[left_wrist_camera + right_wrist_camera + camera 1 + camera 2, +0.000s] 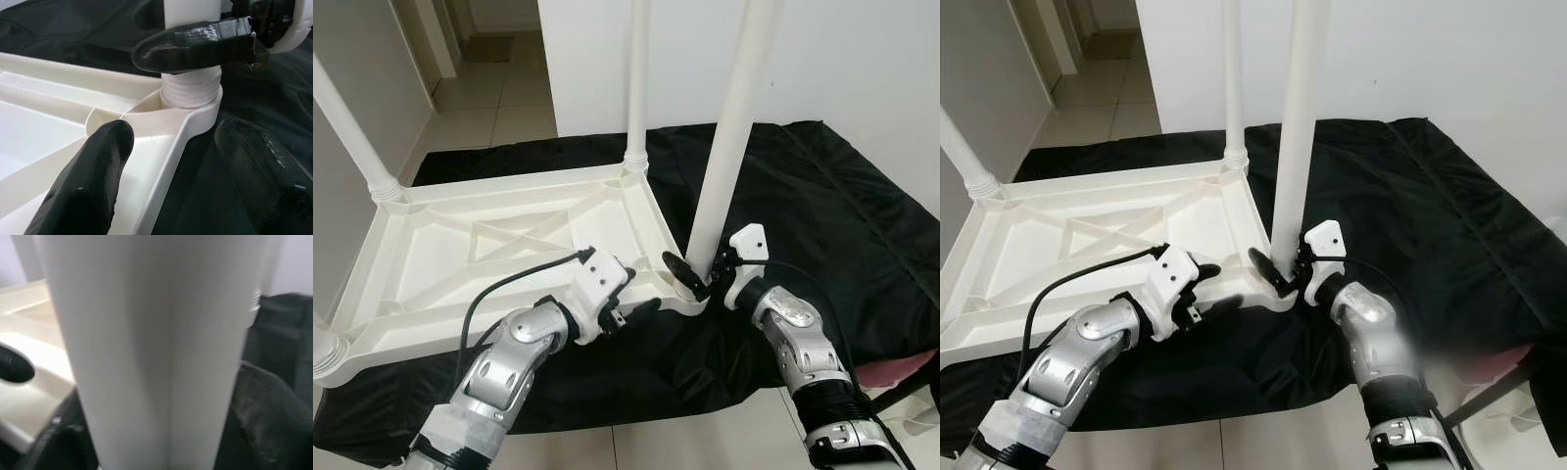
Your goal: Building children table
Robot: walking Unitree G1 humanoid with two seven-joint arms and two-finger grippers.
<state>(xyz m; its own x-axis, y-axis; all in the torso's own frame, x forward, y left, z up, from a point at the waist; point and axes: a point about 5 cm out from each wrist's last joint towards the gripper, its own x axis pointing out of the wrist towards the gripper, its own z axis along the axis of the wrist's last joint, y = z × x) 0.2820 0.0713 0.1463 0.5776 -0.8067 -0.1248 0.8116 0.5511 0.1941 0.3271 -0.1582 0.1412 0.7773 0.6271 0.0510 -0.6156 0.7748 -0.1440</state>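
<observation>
A white plastic children's table (460, 245) lies upside down on a black cloth. Its near right leg (729, 127) stands upright in the corner socket, with the threaded base (190, 93) showing just above the socket. My right gripper (703, 269) is open around this leg just above the threads; in the right wrist view the leg (156, 352) sits between the fingers. My left gripper (639, 291) is open, and its fingers (88, 181) straddle the table's rim beside that corner. Other legs stand at the far right (637, 78) and far left (347, 127).
The black cloth (822, 196) covers a low surface under the table. A white wall rises behind it, and a tiled corridor (499, 98) runs off at the back left. Something pink (901, 367) lies at the right edge. Pale floor tiles show at the front.
</observation>
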